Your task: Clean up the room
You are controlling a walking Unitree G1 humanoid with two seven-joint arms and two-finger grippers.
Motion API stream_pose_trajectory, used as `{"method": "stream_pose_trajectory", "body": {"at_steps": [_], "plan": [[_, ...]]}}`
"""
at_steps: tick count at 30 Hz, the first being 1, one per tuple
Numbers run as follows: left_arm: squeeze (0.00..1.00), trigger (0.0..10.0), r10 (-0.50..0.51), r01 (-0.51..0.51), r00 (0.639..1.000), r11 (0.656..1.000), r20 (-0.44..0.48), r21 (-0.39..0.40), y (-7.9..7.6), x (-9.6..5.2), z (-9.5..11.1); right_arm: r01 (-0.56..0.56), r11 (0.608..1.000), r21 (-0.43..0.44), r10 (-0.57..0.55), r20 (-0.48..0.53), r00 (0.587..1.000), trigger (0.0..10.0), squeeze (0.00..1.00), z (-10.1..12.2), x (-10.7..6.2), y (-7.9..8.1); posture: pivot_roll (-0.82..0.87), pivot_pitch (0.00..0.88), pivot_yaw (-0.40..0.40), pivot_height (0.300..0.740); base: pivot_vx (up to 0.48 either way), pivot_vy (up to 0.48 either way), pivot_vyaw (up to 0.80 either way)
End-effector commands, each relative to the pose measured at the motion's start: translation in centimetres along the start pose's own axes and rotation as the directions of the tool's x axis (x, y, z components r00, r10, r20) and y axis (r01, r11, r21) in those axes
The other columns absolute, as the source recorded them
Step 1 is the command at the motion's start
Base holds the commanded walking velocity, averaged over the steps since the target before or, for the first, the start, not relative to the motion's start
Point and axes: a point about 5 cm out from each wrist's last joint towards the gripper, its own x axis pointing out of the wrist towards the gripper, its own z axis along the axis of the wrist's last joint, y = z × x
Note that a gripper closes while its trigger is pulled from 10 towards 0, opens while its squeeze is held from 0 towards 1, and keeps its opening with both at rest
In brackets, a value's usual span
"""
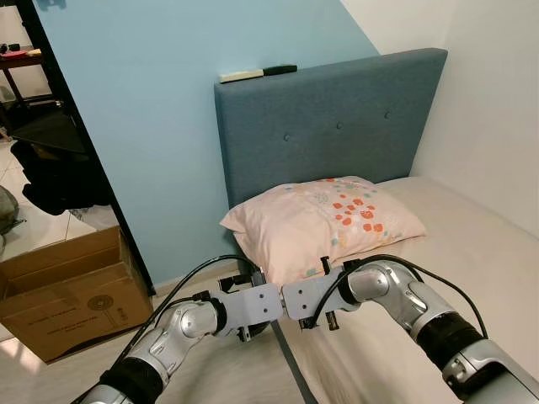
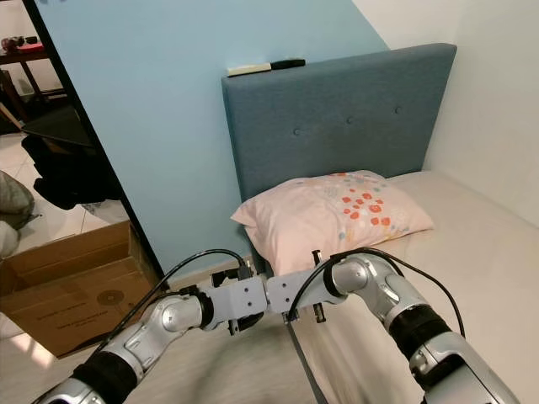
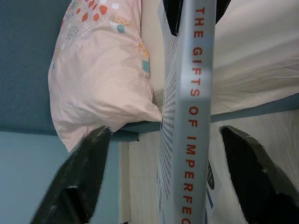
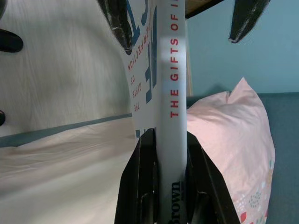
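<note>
Centrally, in the near part of the scene, we bring our two arms together over the edge of the bed [image 1: 472,252], wrist to wrist. Our right gripper [image 4: 164,154] pinches a grey book [image 4: 171,70] by its spine, one black finger pressed flat against each cover. Red lettering on the spine reads "THE GIFTS OF IMPERFEC", and "Brown" appears at the clamped end. Our left gripper [image 3: 161,154] faces the same book from the opposite end: its fingers [image 3: 79,182] are spread wide, one on either side of the spine and clear of both covers. The book thus hangs between the two wrists, above the left edge of the mattress and the pale wood floor [image 1: 244,370].

Just beyond the grippers, a pink pillow [image 1: 324,220] with orange and teal print lies at the far end of the bed against a blue-grey upholstered headboard [image 1: 337,126]. A black-and-cream object [image 1: 257,73] lies along the headboard's top edge; we cannot identify it. To the left, on the floor, stands an open cardboard box [image 1: 63,295].
</note>
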Motion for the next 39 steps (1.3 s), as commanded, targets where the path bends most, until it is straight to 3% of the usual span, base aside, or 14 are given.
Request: {"method": "stream_pose_trajectory", "body": {"at_steps": [1,8,9,18,19,20,39], "plan": [[0.0,0.0,-0.033,0.033,0.998,0.999,-0.054,-0.005,-0.7,-0.3,-1.1,0.058,0.998,-0.013,-0.057,0.07,0.996,10.0,0.0,1.3,-0.5,-1.2,0.05,0.002,0.057,0.74,0.0,0.0,0.0],[0.0,0.0,-0.034,0.035,0.997,0.999,-0.069,0.004,-0.8,-0.3,-1.3,0.062,0.998,-0.013,-0.061,0.074,0.995,10.0,0.0,1.6,-0.6,-1.4,0.05,0.0,0.056,0.74,0.0,0.0,0.0],[0.0,10.0,-0.033,0.035,0.996,0.999,-0.084,0.014,-0.8,-0.3,-1.4,0.063,0.998,-0.014,-0.062,0.075,0.995,10.0,0.0,1.6,-0.6,-1.4,0.05,0.001,0.055,0.74,0.0,0.0,0.0],[0.0,9.5,-0.014,0.02,0.988,0.999,-0.156,0.032,-0.5,-0.5,-2.3,0.074,0.997,-0.02,-0.072,0.078,0.994,10.0,0.0,1.8,-0.8,-1.7,0.05,0.0,0.056,0.74,0.0,0.0,0.0],[0.0,5.1,-0.008,0.014,0.986,0.999,-0.165,0.032,-0.4,-0.5,-2.4,0.075,0.997,-0.02,-0.073,0.079,0.994,10.0,0.0,1.9,-0.8,-1.7,0.05,0.0,0.056,0.74,0.0,0.0,0.0],[0.01,0.0,-0.006,0.012,0.985,0.999,-0.17,0.03,-0.3,-0.5,-2.5,0.075,0.997,-0.018,-0.074,0.082,0.994,10.0,0.0,2.0,-0.8,-1.7,0.05,0.0,0.055,0.74,0.0,0.0,0.0],[0.0,0.0,0.011,-0.007,0.991,1.0,-0.133,0.026,0.0,-0.5,-2.0,0.085,0.996,-0.031,-0.082,0.078,0.994,10.0,0.0,2.1,-0.8,-1.8,0.05,0.0,0.051,0.74,0.0,0.0,0.0]]}}
